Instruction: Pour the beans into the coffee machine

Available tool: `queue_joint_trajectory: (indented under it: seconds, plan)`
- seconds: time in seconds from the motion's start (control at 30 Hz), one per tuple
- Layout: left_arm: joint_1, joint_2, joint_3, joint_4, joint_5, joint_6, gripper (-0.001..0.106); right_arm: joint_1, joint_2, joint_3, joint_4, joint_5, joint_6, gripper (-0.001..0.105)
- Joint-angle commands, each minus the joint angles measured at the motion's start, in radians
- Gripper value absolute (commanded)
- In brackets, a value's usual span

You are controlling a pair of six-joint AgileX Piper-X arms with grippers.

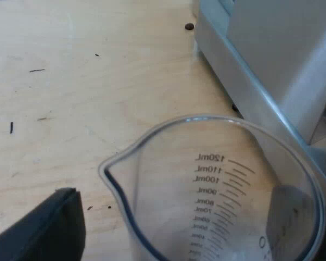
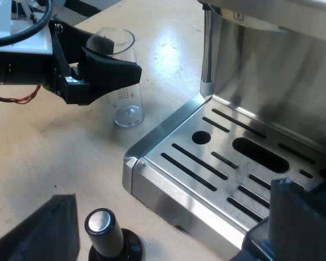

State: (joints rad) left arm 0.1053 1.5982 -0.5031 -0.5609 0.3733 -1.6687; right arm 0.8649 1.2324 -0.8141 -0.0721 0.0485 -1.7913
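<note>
Where the left hand (image 1: pixel 179 204) is set: it is placed around the measuring glass (image 1: pixel 217 179), the two fingers straddling its walls and the wrist aimed down across the rim at a slant.
Left hand, grip: released. One finger (image 1: pixel 49 228) is seen apart from the glass wall, with bare table (image 1: pixel 70 98) between them. The other finger is made out darkly through the far wall.
Right hand (image 2: pixel 174 193): it is held low at the front corner of the espresso machine (image 2: pixel 271 81) and angled down toward the table.
Right hand, grip: released, the fingers spread wide and nothing grasped.
Measuring glass, place: it is stood upright on the table near the corner of the drip tray (image 2: pixel 163 128) and is clear down to its bottom.
Left wrist view: scale marks up to 120mL can be read on the glass wall. A loose bean (image 1: pixel 189 26) is seen on the table just beside the machine's base.
Right wrist view: the left hand is shown side-on at the glass. Also shown are the slotted drip tray, the steam wand (image 2: pixel 207 49) at its back corner, and a tamper (image 2: pixel 104 231) stood upright near one finger of the right hand.
Count: two hands, one measuring glass, one espresso machine, one tamper, one loose bean.
</note>
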Motion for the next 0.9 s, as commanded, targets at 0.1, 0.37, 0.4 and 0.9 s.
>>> queue_joint_trajectory:
  seconds: [0.1, 0.37, 0.4, 0.9]
  plan:
    - [0.0, -0.004, -0.002, 0.139, 0.023, 0.001, 0.072, 0.003, -0.004, -0.005, -0.014, 0.003, 0.001, 0.072]
    - [0.0, -0.016, -0.002, 0.317, 0.029, 0.001, 0.072, 0.003, -0.004, -0.005, -0.014, 0.003, 0.001, 0.072]
    - [0.0, -0.027, -0.002, 0.355, 0.029, 0.001, 0.072, 0.003, -0.004, -0.005, -0.014, 0.003, 0.001, 0.072]
    - [0.0, -0.323, -0.002, 0.716, 0.02, 0.005, 0.072, 0.003, -0.029, -0.005, -0.01, 0.001, 0.046, 0.072]
